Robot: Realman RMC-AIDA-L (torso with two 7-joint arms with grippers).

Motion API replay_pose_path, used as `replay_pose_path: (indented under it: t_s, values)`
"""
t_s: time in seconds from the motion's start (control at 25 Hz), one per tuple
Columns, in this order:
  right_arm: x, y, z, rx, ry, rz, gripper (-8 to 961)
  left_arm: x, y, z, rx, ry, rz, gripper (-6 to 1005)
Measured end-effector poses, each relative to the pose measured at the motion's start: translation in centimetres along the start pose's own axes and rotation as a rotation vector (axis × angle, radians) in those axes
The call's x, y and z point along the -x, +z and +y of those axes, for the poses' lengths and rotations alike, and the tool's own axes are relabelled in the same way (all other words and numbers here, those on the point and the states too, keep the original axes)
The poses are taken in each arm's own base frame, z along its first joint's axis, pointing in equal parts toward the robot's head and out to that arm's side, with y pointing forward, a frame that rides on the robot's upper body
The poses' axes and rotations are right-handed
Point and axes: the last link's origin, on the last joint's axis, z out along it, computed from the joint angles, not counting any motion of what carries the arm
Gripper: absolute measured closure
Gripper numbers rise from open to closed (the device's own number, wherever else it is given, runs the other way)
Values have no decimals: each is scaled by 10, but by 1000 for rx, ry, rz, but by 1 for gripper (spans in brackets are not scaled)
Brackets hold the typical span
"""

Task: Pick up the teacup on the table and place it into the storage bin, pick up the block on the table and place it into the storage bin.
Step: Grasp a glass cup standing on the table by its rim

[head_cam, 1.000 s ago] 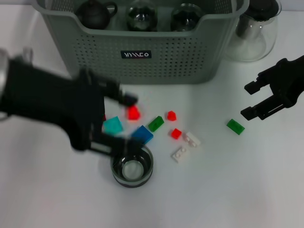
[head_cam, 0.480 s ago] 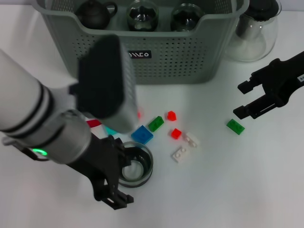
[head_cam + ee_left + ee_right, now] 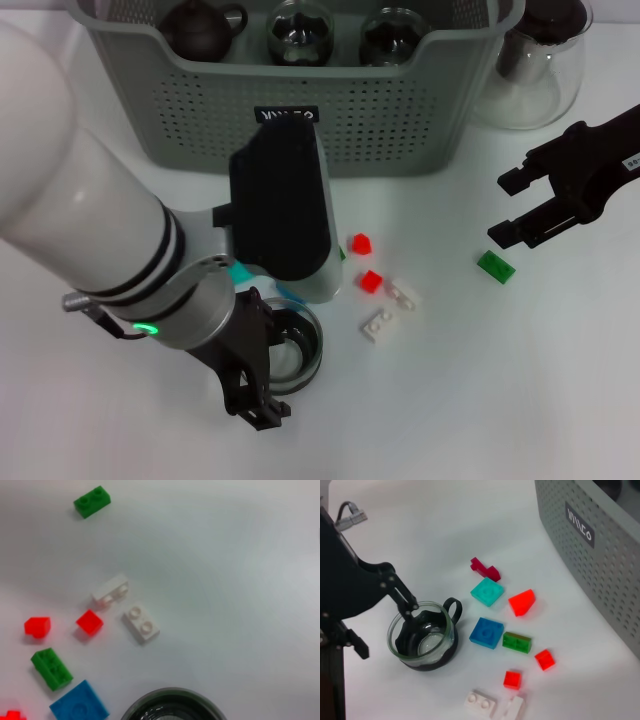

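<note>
The teacup [image 3: 298,352] [image 3: 172,707] [image 3: 422,640] is a glass cup with a dark base and a handle, standing upright on the table. My left gripper [image 3: 268,372] [image 3: 385,630] is open at the cup: one finger reaches over its rim and the other stands outside the wall, clear of it. Loose blocks lie beside the cup: blue [image 3: 487,632], teal [image 3: 487,591], red [image 3: 360,243] and white [image 3: 377,324]. A lone green block [image 3: 496,265] lies to the right, with my open right gripper [image 3: 505,208] just above it. The storage bin [image 3: 400,110] [image 3: 600,555] stands at the back.
A clear glass pitcher [image 3: 530,70] stands right of the bin. Inside the bin sit a dark teapot [image 3: 200,25] and glass cups. My left arm hides several blocks in the head view. Bare white table lies in front and at the far right.
My left arm has swung down and forward over the teacup, bringing its fingers to the cup's rim. The right gripper has shifted a little left, toward the green block.
</note>
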Motion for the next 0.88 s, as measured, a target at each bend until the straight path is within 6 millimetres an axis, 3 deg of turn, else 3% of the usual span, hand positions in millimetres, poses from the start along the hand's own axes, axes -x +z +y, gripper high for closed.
replay_pose_path:
  t_s: [0.44,0.84,0.88]
  values:
    - [-3,1,0,0,7,0,128,-6,22,2,-36,17,-54,275]
    - [-6,1,1,2,15,-1,128,-6,25,3,-41,4,-68,279]
    - [-6,1,1,2,16,-2,128,-6,25,4,-40,3,-70,350]
